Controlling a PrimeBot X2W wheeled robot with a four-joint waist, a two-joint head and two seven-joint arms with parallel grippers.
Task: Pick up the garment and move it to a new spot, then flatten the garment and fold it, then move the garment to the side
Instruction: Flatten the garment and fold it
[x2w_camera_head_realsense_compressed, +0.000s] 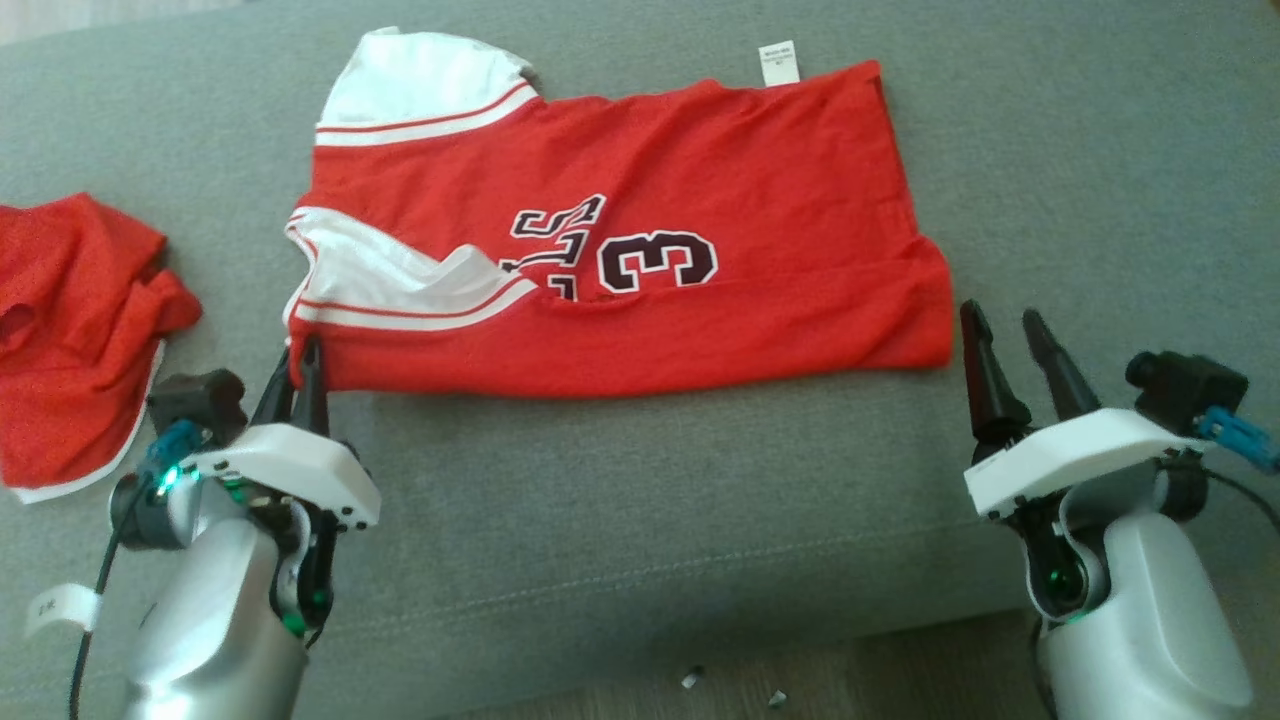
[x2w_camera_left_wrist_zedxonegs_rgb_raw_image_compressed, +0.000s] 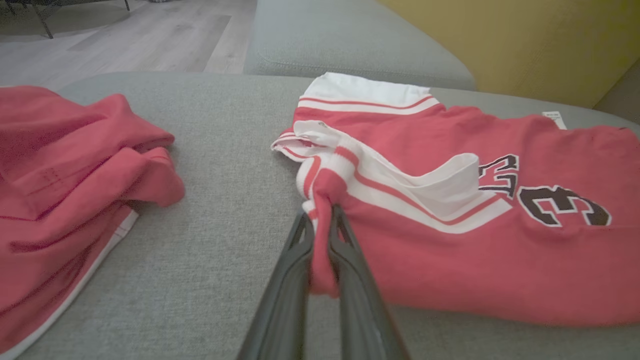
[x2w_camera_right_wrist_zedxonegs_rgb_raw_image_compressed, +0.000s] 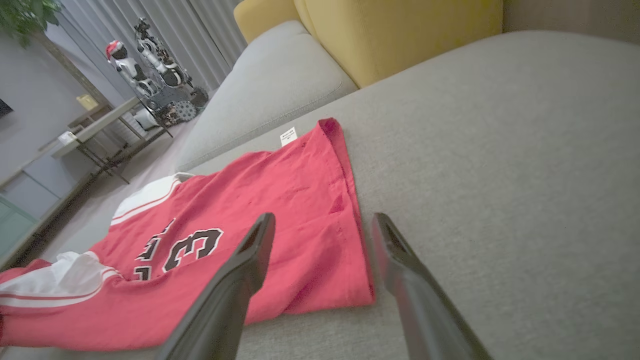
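While the red number 3 jersey (x2w_camera_head_realsense_compressed: 700, 200) lies spread on the grey sofa cushion (x2w_camera_head_realsense_compressed: 650, 500), left gripper (x2w_camera_head_realsense_compressed: 302, 352) pinching its near left corner, right gripper (x2w_camera_head_realsense_compressed: 1000, 312) spread wide beside the right corner, another red garment (x2w_camera_head_realsense_compressed: 70, 330) crumpled at left.

The left gripper (x2w_camera_head_realsense_compressed: 303, 352) reaches forward at the near left, its two dark fingers pressed together on a pinched corner of the garment (x2w_camera_head_realsense_compressed: 640, 300). The right gripper (x2w_camera_head_realsense_compressed: 1001, 315) sits at the near right, fingers spread apart, pointing away and tilted slightly left.
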